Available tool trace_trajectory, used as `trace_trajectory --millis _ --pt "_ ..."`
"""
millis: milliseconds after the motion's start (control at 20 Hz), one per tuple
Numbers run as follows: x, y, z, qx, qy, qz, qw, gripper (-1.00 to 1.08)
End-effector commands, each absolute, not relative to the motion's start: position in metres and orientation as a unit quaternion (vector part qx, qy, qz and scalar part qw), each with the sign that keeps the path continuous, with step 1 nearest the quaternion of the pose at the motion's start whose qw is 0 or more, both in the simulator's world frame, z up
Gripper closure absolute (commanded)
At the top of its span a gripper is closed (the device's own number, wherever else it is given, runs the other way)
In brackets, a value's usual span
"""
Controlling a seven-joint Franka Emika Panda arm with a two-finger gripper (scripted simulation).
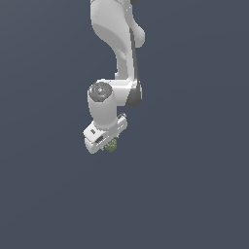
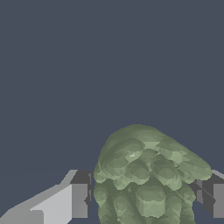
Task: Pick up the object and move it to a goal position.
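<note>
The object [image 1: 112,146] is a tiny lumpy olive-green thing that peeks out under the white gripper [image 1: 107,144] in the exterior view, near the middle of the picture. In the wrist view the object [image 2: 144,175] looks large, bumpy and faceted. It sits between the two dark-padded fingers [image 2: 81,199] and touches both. The gripper [image 2: 142,201] is shut on the object. The object's lower part is cut off by the edge of the wrist view.
The white arm [image 1: 119,44] comes down from the top of the exterior view to the gripper. Around it there is only a plain dark blue-grey ground [image 1: 194,185], and no other objects show.
</note>
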State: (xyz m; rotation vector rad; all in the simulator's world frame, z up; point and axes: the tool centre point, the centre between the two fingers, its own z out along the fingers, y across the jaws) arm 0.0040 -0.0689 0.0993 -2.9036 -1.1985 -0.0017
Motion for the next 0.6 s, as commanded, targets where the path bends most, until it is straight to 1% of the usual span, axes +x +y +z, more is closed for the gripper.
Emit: trace_trajectory --millis 0,300,550 --pt "0.011 -0.098 0.111 -0.924 -0.382 -0.001 0.0 1.08" --pt "0.029 -0.163 0.136 -0.924 -0.382 -0.001 0.0 1.08" --pt "0.04 -0.2 0.151 -0.924 -0.382 0.0 0.0 1.08"
